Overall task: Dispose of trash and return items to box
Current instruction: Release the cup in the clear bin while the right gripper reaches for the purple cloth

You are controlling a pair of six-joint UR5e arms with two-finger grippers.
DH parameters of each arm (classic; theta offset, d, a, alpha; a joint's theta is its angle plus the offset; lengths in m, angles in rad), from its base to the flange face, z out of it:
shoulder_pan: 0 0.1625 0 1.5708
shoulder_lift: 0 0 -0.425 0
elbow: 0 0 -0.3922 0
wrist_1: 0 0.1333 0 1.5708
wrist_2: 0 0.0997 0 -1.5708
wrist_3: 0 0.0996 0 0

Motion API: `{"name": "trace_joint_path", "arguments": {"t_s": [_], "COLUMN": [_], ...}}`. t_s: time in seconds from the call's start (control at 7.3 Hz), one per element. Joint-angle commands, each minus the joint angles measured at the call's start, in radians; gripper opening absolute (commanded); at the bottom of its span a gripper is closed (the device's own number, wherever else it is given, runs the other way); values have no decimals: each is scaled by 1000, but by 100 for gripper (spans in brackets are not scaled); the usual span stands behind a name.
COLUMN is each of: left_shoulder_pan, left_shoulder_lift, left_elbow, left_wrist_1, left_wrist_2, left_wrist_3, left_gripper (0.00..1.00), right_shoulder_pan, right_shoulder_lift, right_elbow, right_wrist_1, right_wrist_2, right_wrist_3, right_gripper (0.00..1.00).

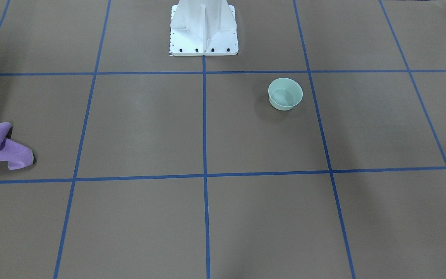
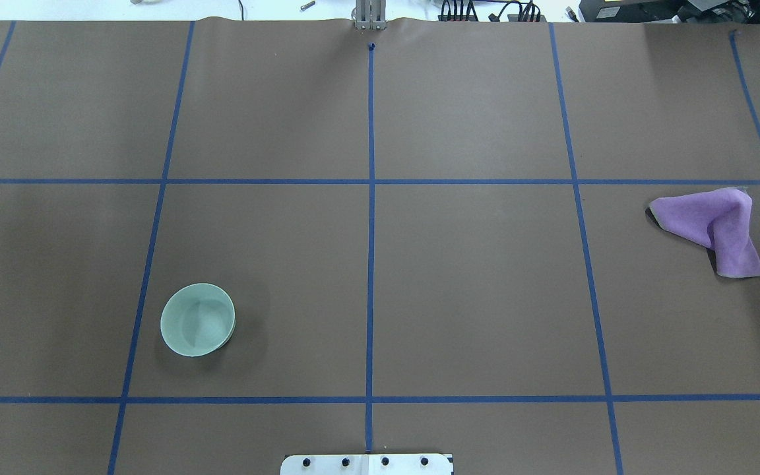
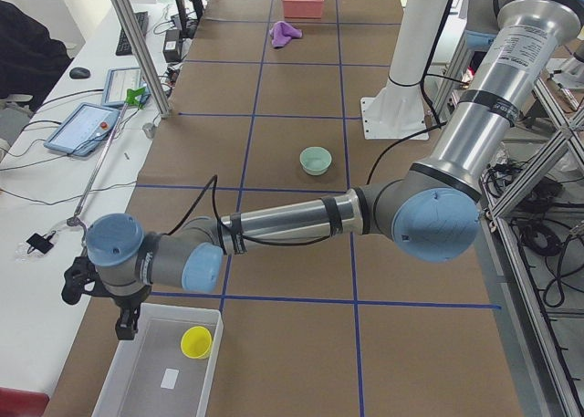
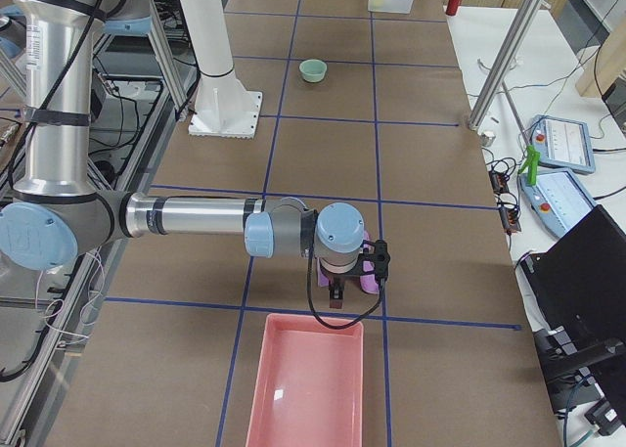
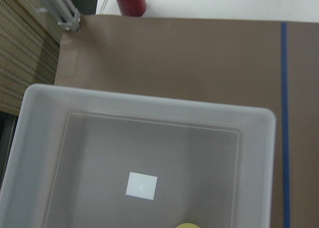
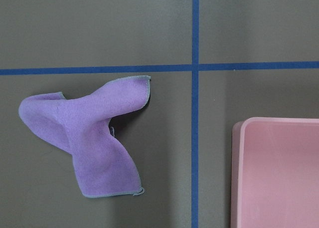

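Note:
A purple cloth [image 2: 716,227] lies crumpled on the table's right side; it also shows in the right wrist view [image 6: 89,138]. A pale green bowl [image 2: 197,319] stands upright and empty on the left side. My left gripper [image 3: 126,326] hangs over the far end of a clear bin [image 3: 137,371] that holds a yellow cup [image 3: 196,342]. My right gripper [image 4: 337,292] hangs high above the table near the cloth, next to a pink bin [image 4: 303,388]. No fingers show in either wrist view, but both grippers are open.
The clear bin [image 5: 149,102] has a white label [image 5: 141,185] on its floor. A red cylinder [image 5: 128,1] stands beyond the table's edge. The robot's white base [image 1: 203,35] is at the table's middle. Tablets and cables lie on a side bench [image 3: 91,125].

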Motion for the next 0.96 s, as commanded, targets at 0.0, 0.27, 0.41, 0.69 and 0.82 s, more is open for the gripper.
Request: {"name": "trace_joint_path", "arguments": {"t_s": [0.0,0.27,0.41,0.69,0.82], "left_shoulder_pan": [121,213,233,275,289], "left_shoulder_lift": [142,232,251,288,312], "left_elbow": [-394,-589,-637,-700,-723], "left_wrist_1": [86,86,86,86,86], "left_wrist_2": [-35,-35,-35,-27,-26], "left_wrist_3": [-323,-489,-533,-594,-599], "left_gripper": [99,99,99,99,99], "right_shoulder_pan": [-44,-161,-216,-275,-299], "right_shoulder_lift": [1,18,58,169,193], "right_elbow": [32,32,5,-173,-236], "right_wrist_1": [11,17,52,211,268], "right_wrist_2": [1,-19,-47,-58,-74], "right_wrist_3": [131,179,180,240,257], "right_gripper": [100,100,100,100,100]}}
